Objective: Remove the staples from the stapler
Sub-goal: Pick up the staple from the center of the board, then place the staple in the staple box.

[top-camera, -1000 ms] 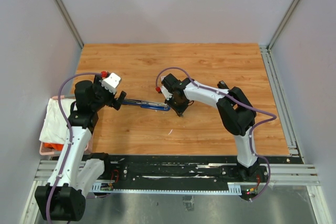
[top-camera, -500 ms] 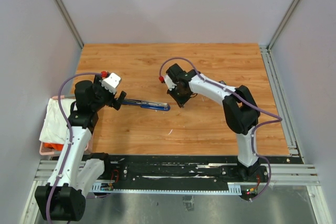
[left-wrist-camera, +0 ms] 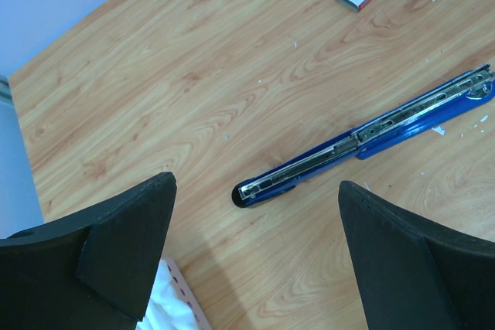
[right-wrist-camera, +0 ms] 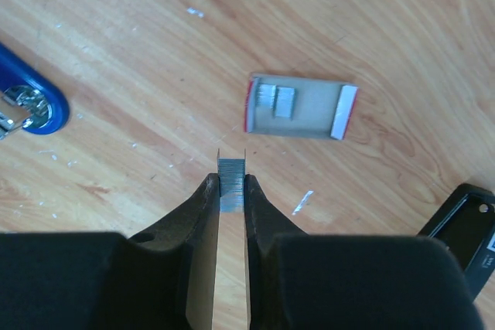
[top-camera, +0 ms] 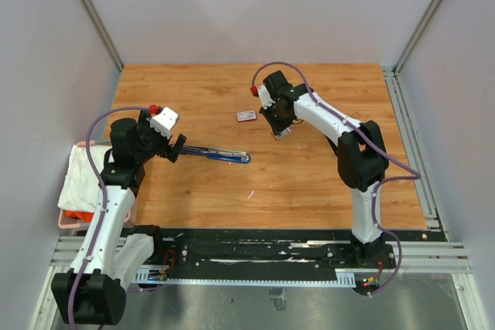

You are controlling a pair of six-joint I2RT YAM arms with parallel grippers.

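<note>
Right wrist view shows our right gripper (right-wrist-camera: 230, 191) pinching the staples (right-wrist-camera: 231, 174) just short of the open staple box (right-wrist-camera: 309, 117), so we judge the drop-off in hand, needing a small advance; our left gripper (left-wrist-camera: 255, 214), jaws spread, hovers beside the stapler (left-wrist-camera: 363, 141).

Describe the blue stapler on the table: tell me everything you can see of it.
The long, slim blue stapler with a silvery metal rail lies flat on the wooden table, apparently swung open into one straight line with its magazine channel facing up. One rounded blue end points toward the left end effector, whose jaws stand wide open and apart from it. The other end points toward the table's middle. Nothing grips it. Small pale specks lie beside it.
</note>
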